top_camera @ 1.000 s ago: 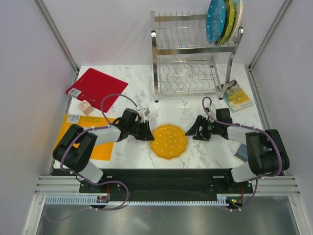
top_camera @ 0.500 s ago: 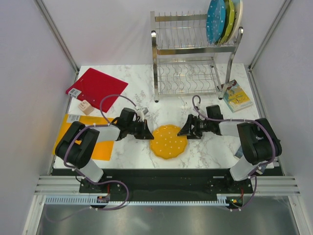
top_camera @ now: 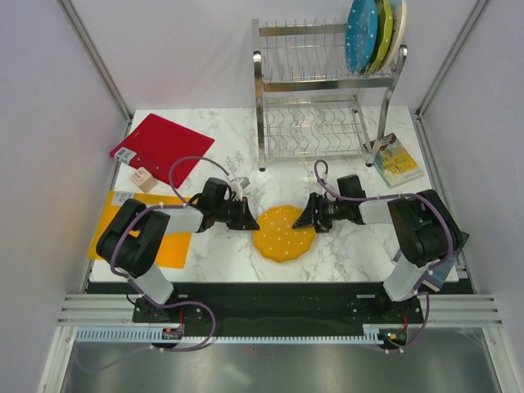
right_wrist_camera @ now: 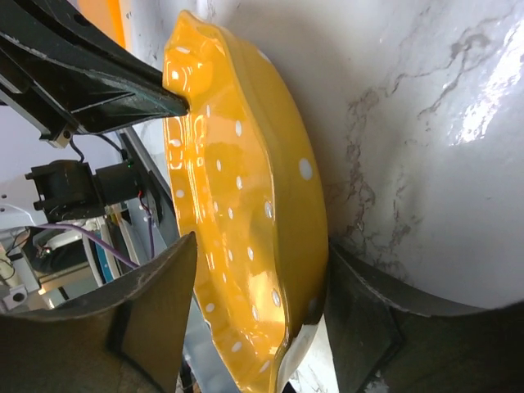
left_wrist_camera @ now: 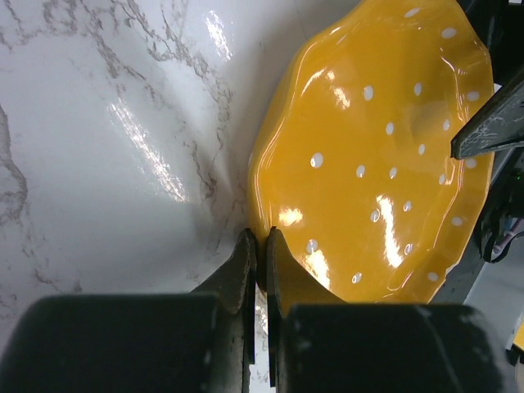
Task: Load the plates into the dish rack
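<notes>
Four plates appear in the overhead view. Three stand on edge at the right end of the upper tier of the dish rack: a blue plate, a lime-green plate and a cream plate, packed closely side by side. The fourth, an orange plate with white dots, is on the marble counter in front of the rack, between the two arms.

The left end effector lies low at the plate's left rim. Its fingers are drawn together to a hairline gap and pinch the scalloped edge between the tips.

The right end effector meets the opposite rim with its fingers spread wide — one finger over the dotted upper face, the other against the underside next to the counter. The rim lies between them, and on the upper side we see a gap, so the plate is straddled rather than clamped. We cannot tell whether that edge is raised off the counter.

Also on the counter are a red board at far left, an orange mat under the left arm, and a booklet beside the rack's right leg.
</notes>
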You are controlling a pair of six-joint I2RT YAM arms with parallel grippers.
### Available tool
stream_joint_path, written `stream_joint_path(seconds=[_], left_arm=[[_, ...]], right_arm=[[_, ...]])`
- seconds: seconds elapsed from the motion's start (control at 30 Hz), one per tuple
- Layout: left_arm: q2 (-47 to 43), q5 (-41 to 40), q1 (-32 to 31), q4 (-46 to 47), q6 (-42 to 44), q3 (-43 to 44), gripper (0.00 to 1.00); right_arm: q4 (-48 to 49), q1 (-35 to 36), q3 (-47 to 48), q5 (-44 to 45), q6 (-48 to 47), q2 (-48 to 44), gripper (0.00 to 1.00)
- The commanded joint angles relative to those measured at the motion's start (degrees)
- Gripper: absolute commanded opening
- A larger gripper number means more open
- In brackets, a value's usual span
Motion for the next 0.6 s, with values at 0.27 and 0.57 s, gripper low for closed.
stream_joint_path(seconds=[0.27,0.57], left_arm=[[0.58,-3.56,0.29,1.63,-0.8,2.07,0.02],[-0.39,-5.15,0.29,1.19,0.87,1.99,0.11]], right_arm=[[0.36,0.56,1.53,0.05,0.34,0.93,0.34],[-4.3,-0.06,3.9,-0.65,-2.65,-1.62,0.04]])
